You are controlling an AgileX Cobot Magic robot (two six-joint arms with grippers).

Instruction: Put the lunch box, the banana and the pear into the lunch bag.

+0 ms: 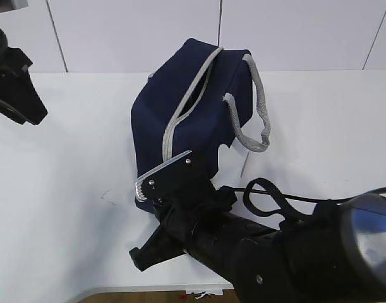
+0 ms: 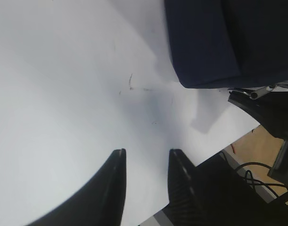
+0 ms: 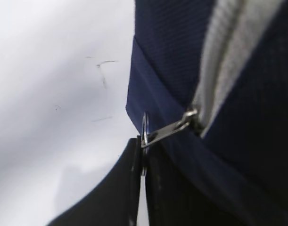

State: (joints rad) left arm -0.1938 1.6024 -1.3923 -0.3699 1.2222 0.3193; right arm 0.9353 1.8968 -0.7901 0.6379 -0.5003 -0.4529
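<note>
Nearest the exterior camera, the right arm (image 1: 287, 252) reaches in from the lower right, stretched low over the table (image 1: 66, 189) and angled up and left toward the near end of the lunch bag (image 1: 193, 107). Its right gripper (image 3: 143, 155) has its fingers (image 3: 120, 188) pressed together on the small metal zipper pull (image 3: 165, 132), which sticks out from the bottom end of the grey zipper (image 3: 228, 52) at the bag's near edge. In the right wrist view the pull's ring sits right at the fingertips, the tab running up and right to the slider.

The lunch bag lies at the middle of the table, navy blue, its long axis running from the near left to the far right, away from the camera. The zipper line follows that axis along the top and is partly open. One grey handle droops over the right side.

Farther off, at the far left, the left gripper (image 2: 146, 162) hangs above bare table, well apart from the bag, its fingers partly spread and holding nothing.
</note>
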